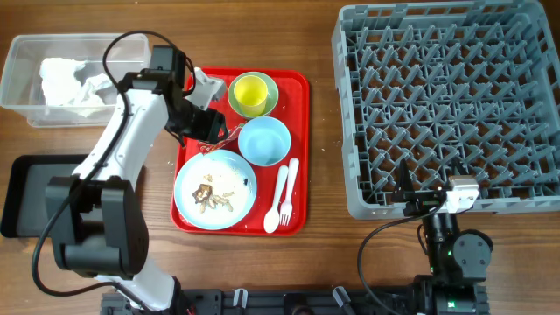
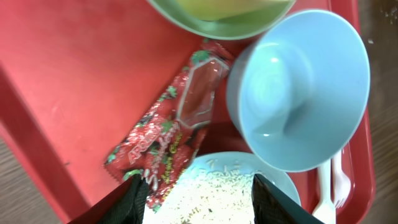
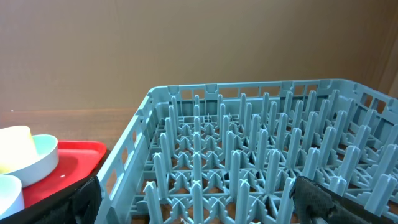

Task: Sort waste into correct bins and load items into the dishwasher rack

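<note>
A red-and-white wrapper (image 2: pixel 171 130) lies on the red serving tray (image 2: pixel 62 74), between the pale green bowl (image 2: pixel 217 15), the light blue bowl (image 2: pixel 298 87) and the light blue plate (image 2: pixel 217 190). My left gripper (image 2: pixel 200 200) hovers open over the plate's rim, its left finger beside the wrapper's lower end. From overhead, the left gripper (image 1: pixel 213 129) covers most of the wrapper. Brown scraps (image 1: pixel 208 196) lie on the plate (image 1: pixel 229 171). The yellow cup (image 1: pixel 250 90) sits in the green bowl. My right gripper (image 3: pixel 202 199) stands open at the dishwasher rack (image 3: pixel 249 168).
The clear tub (image 1: pixel 22 66) at the far left holds crumpled white napkins (image 1: pixel 66 83). The black tray (image 1: pixel 26 192) lies in front of it. A white fork and spoon (image 1: pixel 284 197) lie on the red tray's right side. The rack (image 1: pixel 451 105) fills the right of the table.
</note>
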You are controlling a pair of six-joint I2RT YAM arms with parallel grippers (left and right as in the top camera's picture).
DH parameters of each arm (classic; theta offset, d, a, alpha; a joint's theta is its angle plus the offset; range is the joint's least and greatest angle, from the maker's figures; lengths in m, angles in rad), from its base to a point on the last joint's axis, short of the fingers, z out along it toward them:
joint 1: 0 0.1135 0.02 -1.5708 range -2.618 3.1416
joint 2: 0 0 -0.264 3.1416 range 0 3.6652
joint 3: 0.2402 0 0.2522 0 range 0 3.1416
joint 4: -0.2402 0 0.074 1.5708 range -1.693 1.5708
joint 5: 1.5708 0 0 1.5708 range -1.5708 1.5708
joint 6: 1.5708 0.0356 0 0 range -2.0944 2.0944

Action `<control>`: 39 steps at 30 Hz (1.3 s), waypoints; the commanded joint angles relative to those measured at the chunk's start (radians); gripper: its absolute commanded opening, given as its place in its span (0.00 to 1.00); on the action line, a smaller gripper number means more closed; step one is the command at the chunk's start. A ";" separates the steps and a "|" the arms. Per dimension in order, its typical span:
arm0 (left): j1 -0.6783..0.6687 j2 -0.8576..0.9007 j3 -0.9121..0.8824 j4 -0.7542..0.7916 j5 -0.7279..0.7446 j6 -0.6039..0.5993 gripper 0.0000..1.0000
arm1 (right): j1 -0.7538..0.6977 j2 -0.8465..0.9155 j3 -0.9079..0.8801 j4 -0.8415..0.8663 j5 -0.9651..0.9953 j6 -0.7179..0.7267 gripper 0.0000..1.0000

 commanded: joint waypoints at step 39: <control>-0.113 0.160 -0.084 0.177 -0.251 0.036 0.37 | -0.005 -0.002 -0.001 0.004 -0.009 -0.011 1.00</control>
